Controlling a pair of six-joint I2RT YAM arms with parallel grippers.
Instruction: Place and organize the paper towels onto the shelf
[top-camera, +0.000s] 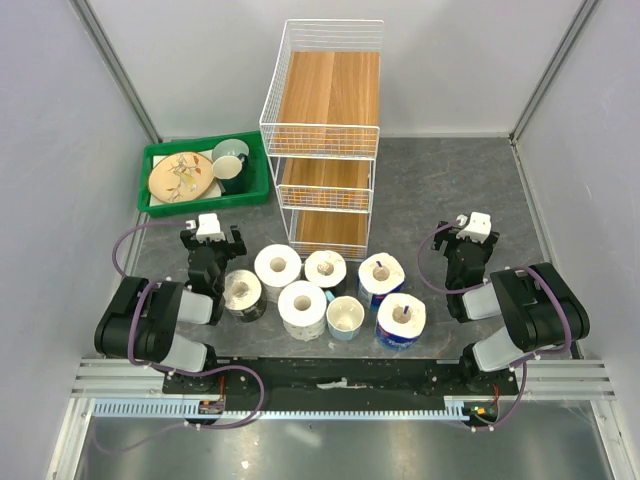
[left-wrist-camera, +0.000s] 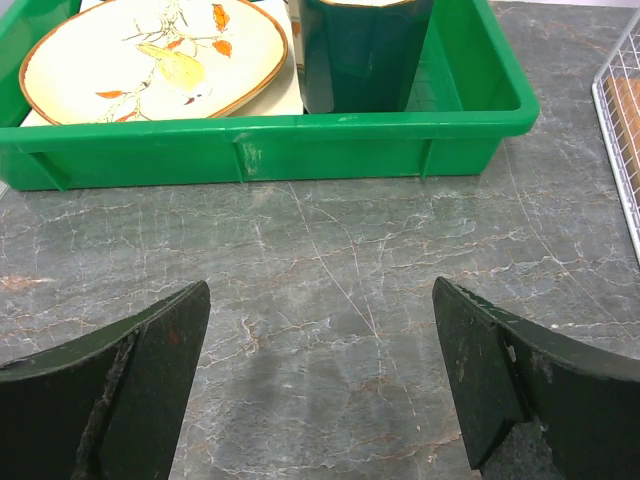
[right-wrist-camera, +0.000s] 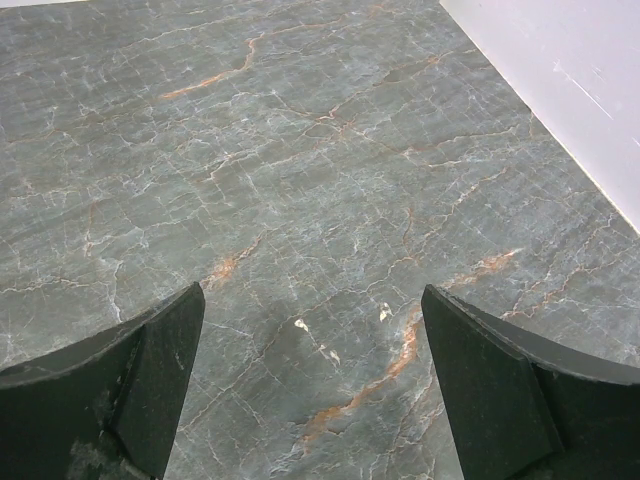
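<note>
Left gripper (left-wrist-camera: 320, 305) spread wide, nothing between fingers, low over gray marble table (left-wrist-camera: 350, 250), facing green tray (left-wrist-camera: 300, 150) holding plate (left-wrist-camera: 150, 55) and green mug (left-wrist-camera: 365, 50). Right gripper (right-wrist-camera: 312, 300) spread wide too, nothing held, over table near white wall (right-wrist-camera: 570, 80). Six paper towels (top-camera: 302, 305) upright on table, clustered between arms, just in front of shelf (top-camera: 330, 90). Pale blue cup (top-camera: 345, 317) stands among rolls. Shelf near tray, to its right.

Grey marbled table (top-camera: 420, 190), pale walls (top-camera: 60, 130)
</note>
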